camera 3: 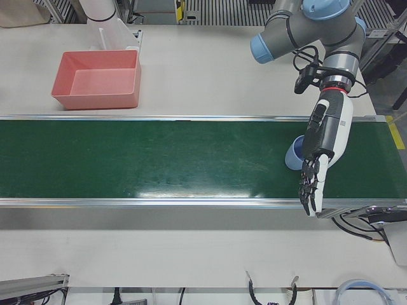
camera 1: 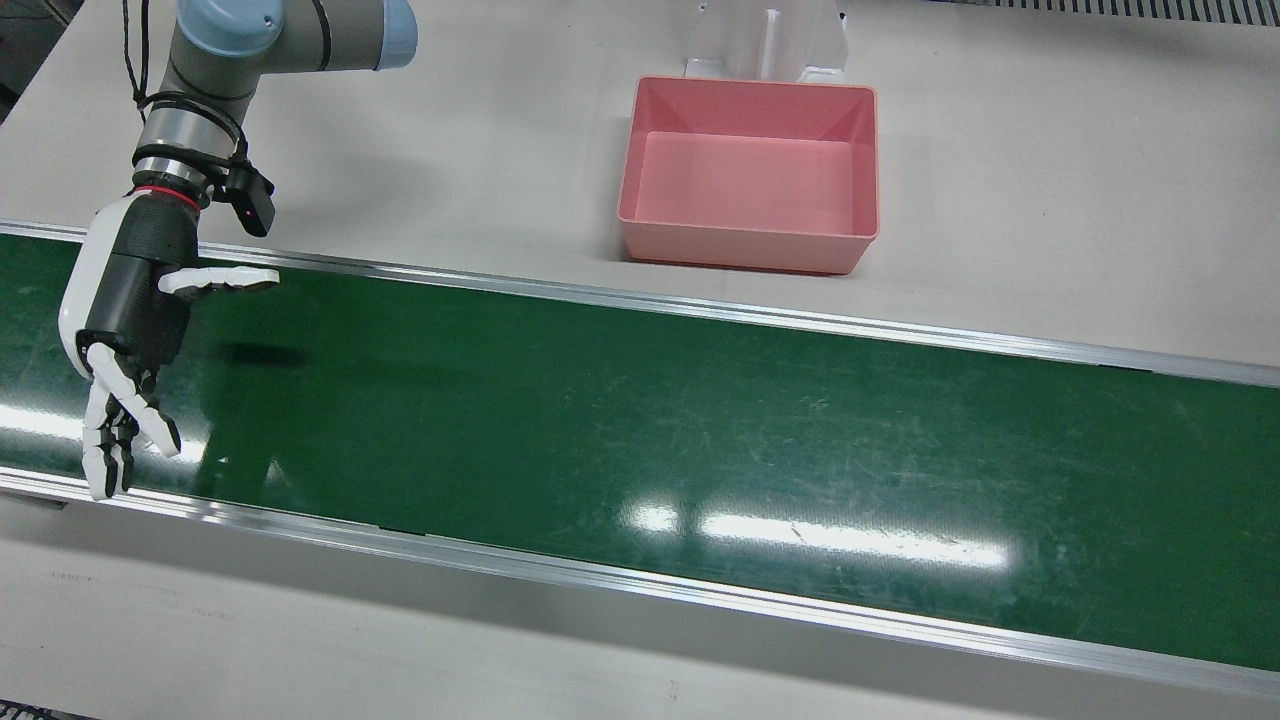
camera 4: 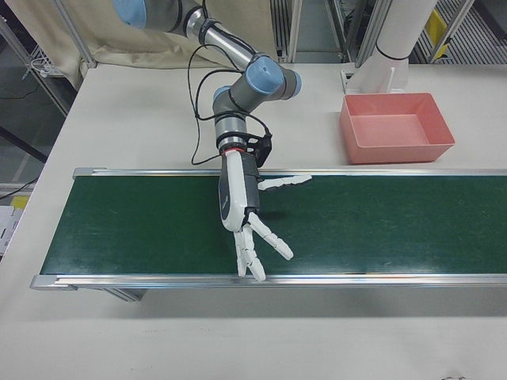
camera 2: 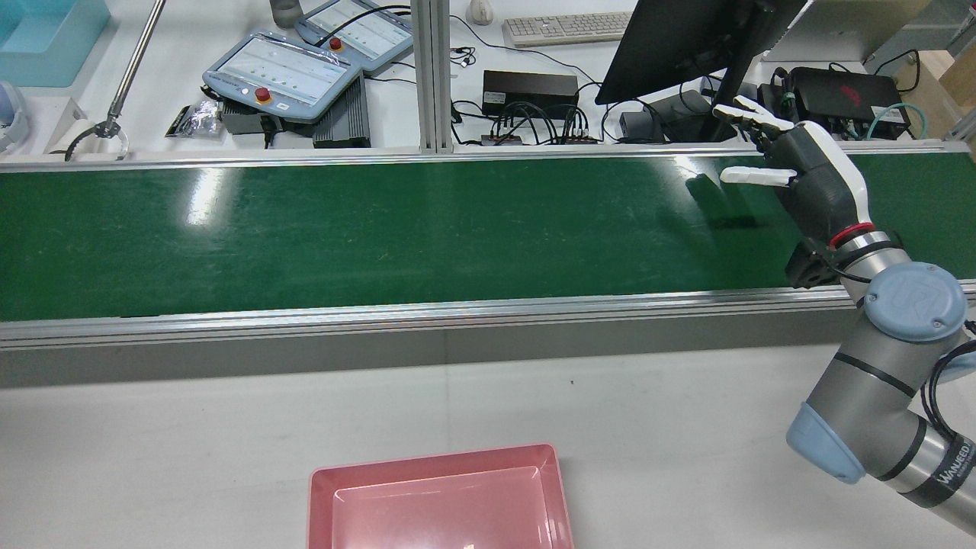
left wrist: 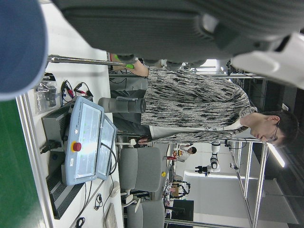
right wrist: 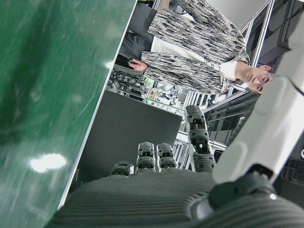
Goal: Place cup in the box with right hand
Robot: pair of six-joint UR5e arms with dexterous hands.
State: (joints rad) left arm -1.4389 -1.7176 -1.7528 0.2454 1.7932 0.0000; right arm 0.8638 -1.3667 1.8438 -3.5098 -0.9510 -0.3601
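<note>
Two hands hang over a long green belt [camera 1: 700, 420] that runs across the pale table [camera 1: 1050, 150], and neither one holds anything.

The right hand [camera 1: 125, 330] is above one end of the belt, palm facing along it. Its fingers [camera 4: 261, 245] are spread and stretched towards the belt's outer rail, with the thumb stuck out sideways.

The left hand [camera 3: 321, 149] is at the far other end, seen only from the left-front camera. Its fingers are straight and point nearly level out over the belt's outer edge, curled round nothing.

A light blue cup [camera 3: 292, 154] sits on the belt just beside that left hand. It is partly hidden behind the palm, and I cannot tell whether the two touch. It is well apart from the right hand.

The pink box [camera 1: 745, 252] stands empty on the table just beside the belt's inner rail, between the two arms.

Beyond the belt a person in a patterned top [left wrist: 199, 107] stands near two control tablets [camera 2: 282, 76] and a dark monitor [camera 2: 671, 38].
</note>
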